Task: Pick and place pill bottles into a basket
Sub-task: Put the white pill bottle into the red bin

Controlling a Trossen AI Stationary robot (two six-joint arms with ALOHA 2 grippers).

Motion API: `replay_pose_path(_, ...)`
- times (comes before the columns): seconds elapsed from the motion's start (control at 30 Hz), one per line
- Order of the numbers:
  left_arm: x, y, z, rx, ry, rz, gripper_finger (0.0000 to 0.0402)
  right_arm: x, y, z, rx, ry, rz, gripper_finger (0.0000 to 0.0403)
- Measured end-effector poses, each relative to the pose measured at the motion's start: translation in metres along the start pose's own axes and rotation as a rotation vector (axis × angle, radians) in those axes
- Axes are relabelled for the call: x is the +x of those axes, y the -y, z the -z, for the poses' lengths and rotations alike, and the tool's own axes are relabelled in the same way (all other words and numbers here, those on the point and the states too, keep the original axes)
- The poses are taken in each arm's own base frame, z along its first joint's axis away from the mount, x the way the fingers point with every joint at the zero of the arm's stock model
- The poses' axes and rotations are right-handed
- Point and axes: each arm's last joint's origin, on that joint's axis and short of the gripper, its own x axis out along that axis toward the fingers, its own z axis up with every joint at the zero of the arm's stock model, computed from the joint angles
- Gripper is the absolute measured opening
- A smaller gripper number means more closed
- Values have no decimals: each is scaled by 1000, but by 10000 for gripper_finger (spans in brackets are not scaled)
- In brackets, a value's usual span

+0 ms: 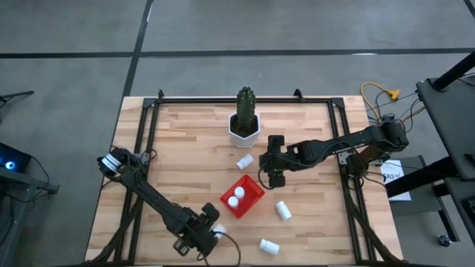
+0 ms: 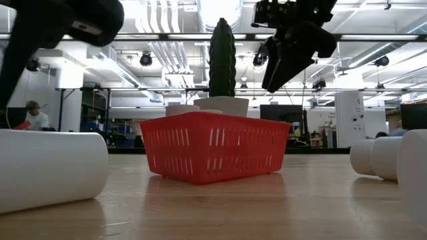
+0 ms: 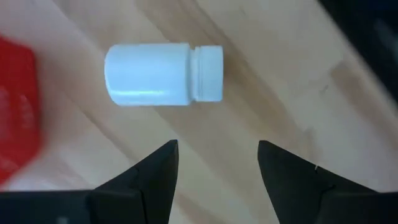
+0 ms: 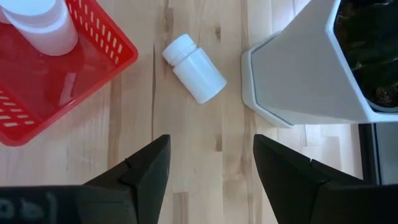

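Note:
The red basket (image 1: pixel 242 196) stands mid-table with two white pill bottles (image 1: pixel 236 197) upright inside; one of them shows in the right wrist view (image 4: pixel 40 22). My left gripper (image 1: pixel 202 236) is open near the table's near edge, and a bottle (image 3: pixel 163 73) lies on its side just ahead of its fingers, untouched. My right gripper (image 1: pixel 269 178) is open and empty, raised above the table (image 2: pixel 287 60) to the right of the basket's far corner. Another bottle (image 4: pixel 194 68) lies on its side between the basket (image 4: pixel 56 81) and the cactus pot.
A white hexagonal pot with a cactus (image 1: pixel 245 122) stands at the far middle, close to my right gripper. Two more bottles lie on their sides right of the basket (image 1: pixel 283 210) and near the near edge (image 1: pixel 269 245). A black frame edges the table.

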Motion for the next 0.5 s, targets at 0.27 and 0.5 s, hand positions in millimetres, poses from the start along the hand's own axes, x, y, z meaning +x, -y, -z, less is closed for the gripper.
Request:
replay_pose_path(0.27,-1,-7,1,499,-90,-259,202,0,0,0,2,-2,0,219)
replay_pose_path(0.5,0,-12,-2,827,-170,-424,202,0,0,1,0,-5,16,219)
